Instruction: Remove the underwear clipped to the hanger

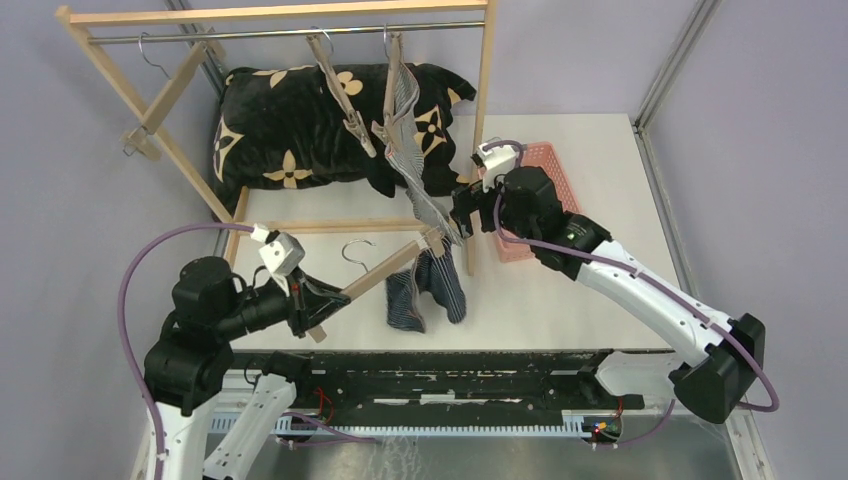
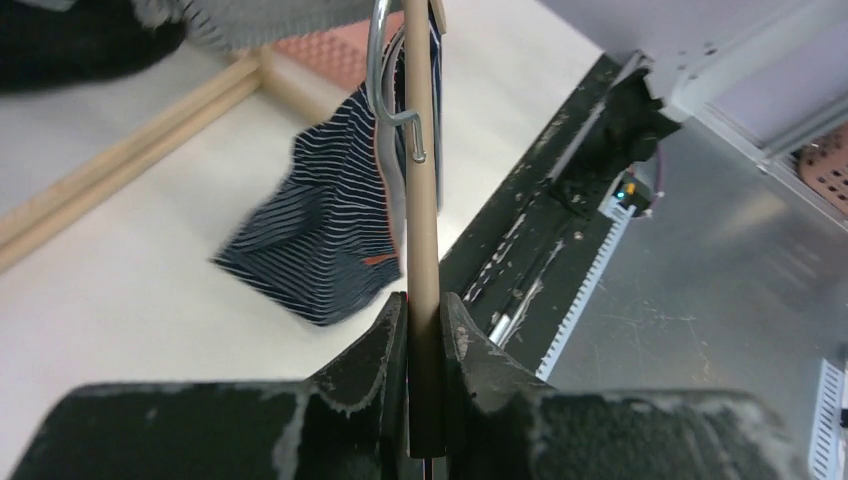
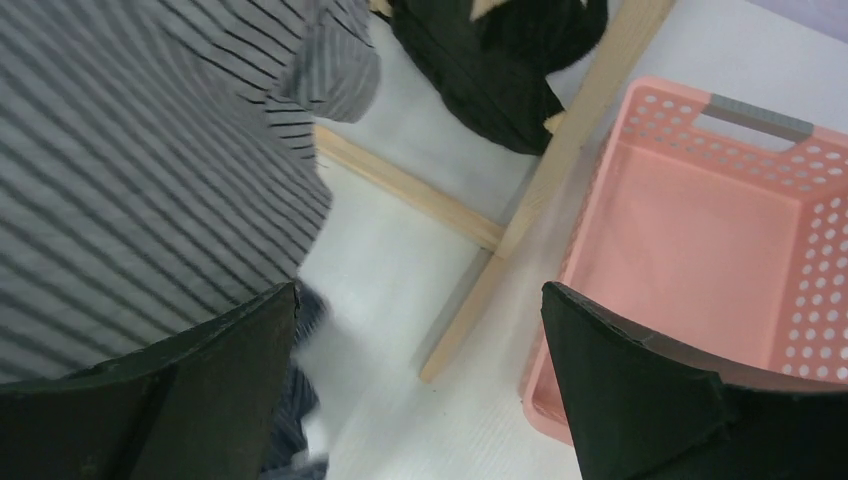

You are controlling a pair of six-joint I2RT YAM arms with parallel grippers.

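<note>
**Left end effector (image 1: 322, 302) clamps the hanger (image 1: 385, 268); right end effector (image 1: 465, 212) waits spread wide beside the cloth.**

The navy underwear (image 1: 422, 295) hangs from the clip at the hanger's far end, at 3 o'clock from the left end effector, drooping above the table (image 1: 620, 200). The next move probably calls for the right fingers to bite the navy cloth just under that clip, not the grey striped underwear (image 3: 130, 150) that lies against one finger. The pull should then run straight toward 6 o'clock while the left clamp stays firm, or the hanger may twist. Underwear: three, counting the black underwear (image 1: 378, 178), which is hard to tell from the cushion (image 1: 290, 120). Hanger hooks: four, three of them on the rail (image 1: 300, 33). One basket (image 3: 810, 290), at 3 o'clock.
</note>
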